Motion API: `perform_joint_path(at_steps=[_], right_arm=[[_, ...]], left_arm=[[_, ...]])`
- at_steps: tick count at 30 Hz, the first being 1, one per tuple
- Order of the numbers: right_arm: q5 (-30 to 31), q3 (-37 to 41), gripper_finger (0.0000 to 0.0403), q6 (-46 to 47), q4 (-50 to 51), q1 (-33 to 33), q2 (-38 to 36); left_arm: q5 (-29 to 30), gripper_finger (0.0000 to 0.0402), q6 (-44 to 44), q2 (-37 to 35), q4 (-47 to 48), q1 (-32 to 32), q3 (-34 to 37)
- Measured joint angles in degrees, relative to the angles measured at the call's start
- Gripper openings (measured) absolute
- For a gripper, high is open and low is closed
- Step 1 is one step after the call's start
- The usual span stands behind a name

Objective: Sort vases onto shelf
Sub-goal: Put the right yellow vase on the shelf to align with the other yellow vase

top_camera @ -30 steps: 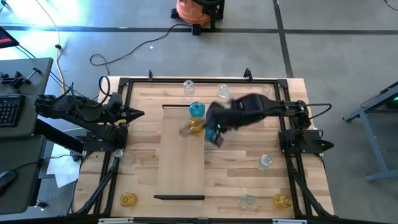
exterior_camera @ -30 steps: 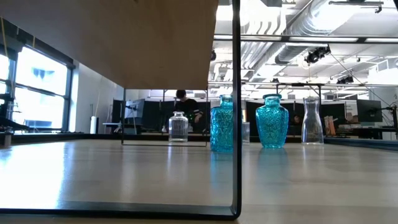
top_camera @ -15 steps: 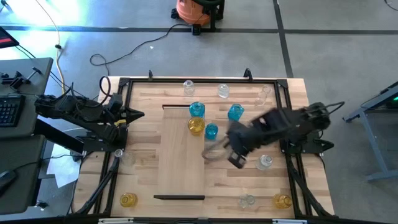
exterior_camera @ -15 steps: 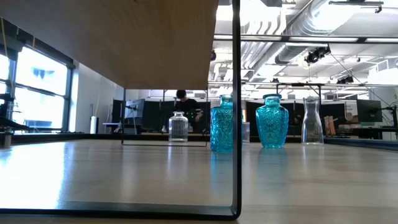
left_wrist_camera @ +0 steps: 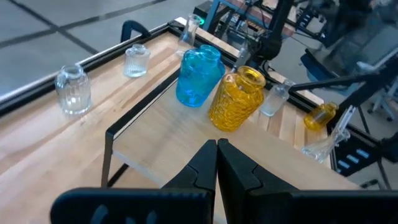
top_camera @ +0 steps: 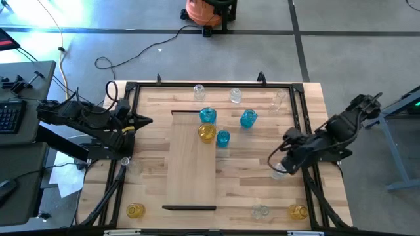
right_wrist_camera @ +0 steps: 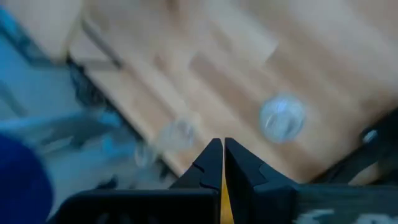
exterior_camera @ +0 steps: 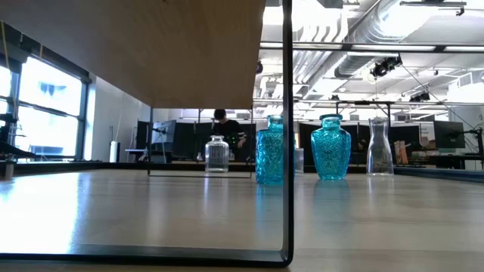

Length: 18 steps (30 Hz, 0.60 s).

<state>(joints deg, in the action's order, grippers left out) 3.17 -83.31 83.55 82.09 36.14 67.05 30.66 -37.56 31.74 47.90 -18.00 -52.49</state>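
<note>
Jaws of both grippers are clenched and hold nothing. The right gripper (top_camera: 287, 156) hangs over a clear vase (top_camera: 280, 171) to the right of the shelf (top_camera: 191, 164). The left gripper (top_camera: 146, 120) waits left of the shelf. A blue vase (top_camera: 207, 116) and a yellow vase (top_camera: 207, 132) stand on the shelf's far end; two more blue vases (top_camera: 223, 138) stand on the counter (top_camera: 252, 190) just right of it.

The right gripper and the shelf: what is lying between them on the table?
In the high view, only bare tabletop lies between the right gripper and the shelf; the small blue vase stands farther back.
</note>
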Motion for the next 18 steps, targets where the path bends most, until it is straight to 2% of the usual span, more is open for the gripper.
perform_joint_path(at_steps=[4,7,12,18], right_arm=[[-11.97,8.07,0.0,-2.35,-8.19,0.18,-1.64],[-17.27,12.31,0.0,-4.58,-12.44,2.09,-1.04],[-16.99,14.91,0.0,-5.57,-17.4,6.73,0.69],[-11.74,14.85,0.0,2.63,-19.68,14.41,2.97]], left_arm=[[0.31,0.0005,-4.08,1.39,0.37,0.0,0.02],[1.91,0.0005,-7.25,2.88,0.34,0.0,0.02],[4.57,0.0005,-12.19,6.11,-0.06,0.0,0.02],[5.28,0.0005,-13.35,10.69,-1.49,0.0,0.02]])
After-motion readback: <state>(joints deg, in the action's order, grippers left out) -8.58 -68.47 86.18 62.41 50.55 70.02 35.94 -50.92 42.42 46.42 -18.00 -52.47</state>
